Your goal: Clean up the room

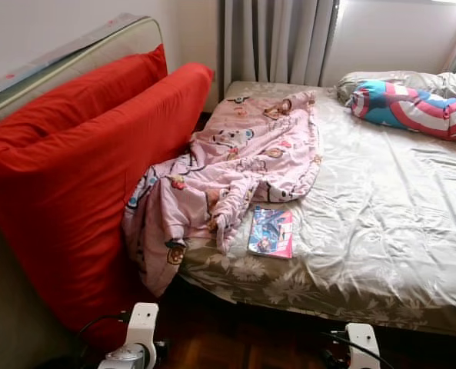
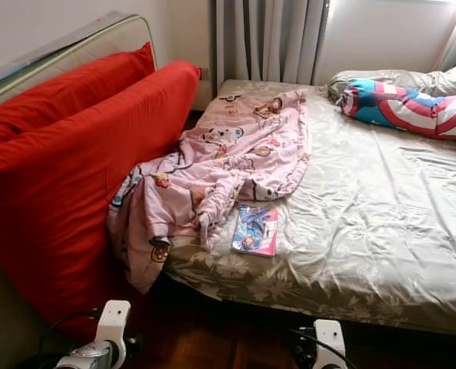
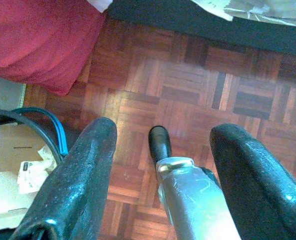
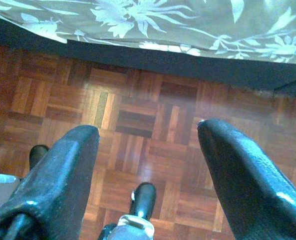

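Observation:
A crumpled pink cartoon-print blanket (image 1: 235,165) lies across the left side of the bed and hangs over its near corner. A colourful book (image 1: 271,231) rests flat on the grey floral sheet (image 1: 381,231) beside the blanket's edge. Both arms hang low in front of the bed. My left gripper (image 3: 160,165) is open over the parquet floor (image 3: 197,95), with nothing between its fingers. My right gripper (image 4: 148,150) is open too, above the floor near the bed's edge (image 4: 187,65).
A large red cushion or mattress (image 1: 74,177) leans against the wall on the left, close to the bed. A striped blue-red-white bolster (image 1: 412,108) and pillows lie at the bed's far right. Curtains (image 1: 277,42) hang behind. Cardboard and cables (image 3: 18,150) lie on the floor left.

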